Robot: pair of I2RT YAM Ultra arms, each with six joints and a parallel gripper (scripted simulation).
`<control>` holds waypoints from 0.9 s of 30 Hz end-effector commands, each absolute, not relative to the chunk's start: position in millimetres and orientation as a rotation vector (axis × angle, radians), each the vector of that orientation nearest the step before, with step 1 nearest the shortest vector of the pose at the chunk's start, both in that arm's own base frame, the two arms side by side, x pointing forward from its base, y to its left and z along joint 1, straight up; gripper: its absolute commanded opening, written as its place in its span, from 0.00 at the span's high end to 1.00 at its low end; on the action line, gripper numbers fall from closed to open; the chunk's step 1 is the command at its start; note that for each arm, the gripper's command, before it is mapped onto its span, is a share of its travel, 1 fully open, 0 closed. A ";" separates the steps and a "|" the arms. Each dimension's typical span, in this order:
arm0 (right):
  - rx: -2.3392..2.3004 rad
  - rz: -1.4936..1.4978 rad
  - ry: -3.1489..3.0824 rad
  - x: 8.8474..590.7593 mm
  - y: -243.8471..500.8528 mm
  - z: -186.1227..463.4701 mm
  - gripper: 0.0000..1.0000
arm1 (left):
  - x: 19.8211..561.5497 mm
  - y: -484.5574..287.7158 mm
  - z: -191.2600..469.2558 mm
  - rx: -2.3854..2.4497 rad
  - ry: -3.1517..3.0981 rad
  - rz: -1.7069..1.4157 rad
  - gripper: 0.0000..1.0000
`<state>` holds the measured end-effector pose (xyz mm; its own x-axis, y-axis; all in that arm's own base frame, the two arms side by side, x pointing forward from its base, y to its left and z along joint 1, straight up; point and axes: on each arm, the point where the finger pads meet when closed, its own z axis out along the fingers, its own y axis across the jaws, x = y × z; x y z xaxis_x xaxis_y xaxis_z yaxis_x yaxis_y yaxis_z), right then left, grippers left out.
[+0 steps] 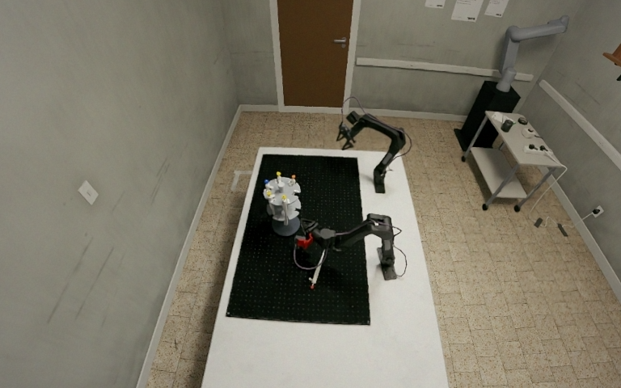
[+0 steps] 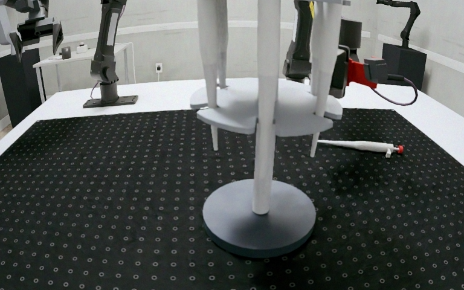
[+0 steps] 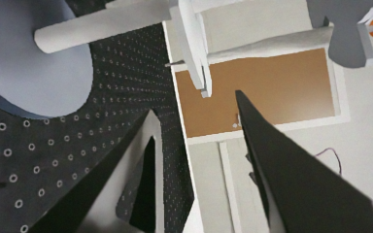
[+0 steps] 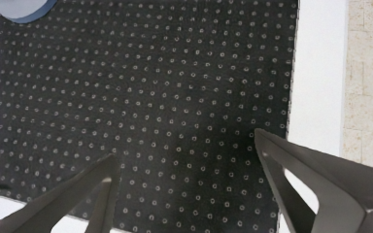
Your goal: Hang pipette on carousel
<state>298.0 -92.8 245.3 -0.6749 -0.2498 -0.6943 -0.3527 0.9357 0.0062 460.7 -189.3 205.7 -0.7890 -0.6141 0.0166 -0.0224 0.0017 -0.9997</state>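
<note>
A white pipette (image 1: 318, 269) (image 2: 373, 146) with a red push button (image 1: 312, 287) (image 2: 400, 149) lies on the black mat, finger hook (image 2: 388, 153) towards the exterior camera side. Its printed volume is unreadable. The grey carousel (image 1: 285, 223) (image 2: 229, 219) (image 3: 53, 84) (image 4: 21, 7) stands upright; several pipettes with yellow, blue and orange buttons hang on it. My left gripper (image 3: 194, 107) is half open and empty beside the carousel; in the exterior view its fingers are hidden behind the hanging pipettes. My right gripper (image 4: 184, 149) (image 2: 37, 56) (image 1: 342, 144) is wide open and empty, high over the table's far end.
The perforated black mat (image 1: 274, 297) (image 2: 102, 205) (image 4: 194, 73) covers part of the white table (image 1: 320, 356). The left arm's red camera mount (image 1: 304, 241) (image 2: 359, 73) and its looping cable are close to the carousel and above the lying pipette. Carousel slots and labels are too small to read.
</note>
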 end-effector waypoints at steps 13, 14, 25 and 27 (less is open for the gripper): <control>-0.429 0.168 2.317 301.9 -96.2 252.8 0.00 | 480.8 -209.9 218.6 -0.617 1.827 -1.837 0.51; -0.429 0.168 2.317 301.9 -96.2 252.8 0.00 | 481.8 -211.2 218.6 -0.617 1.827 -1.837 0.51; -0.429 0.168 2.317 301.9 -96.2 252.8 0.00 | 490.8 -223.2 217.5 -0.622 1.831 -1.836 0.51; -0.429 0.168 2.317 301.9 -96.2 252.8 0.00 | 492.8 -225.8 218.0 -0.620 1.829 -1.836 0.51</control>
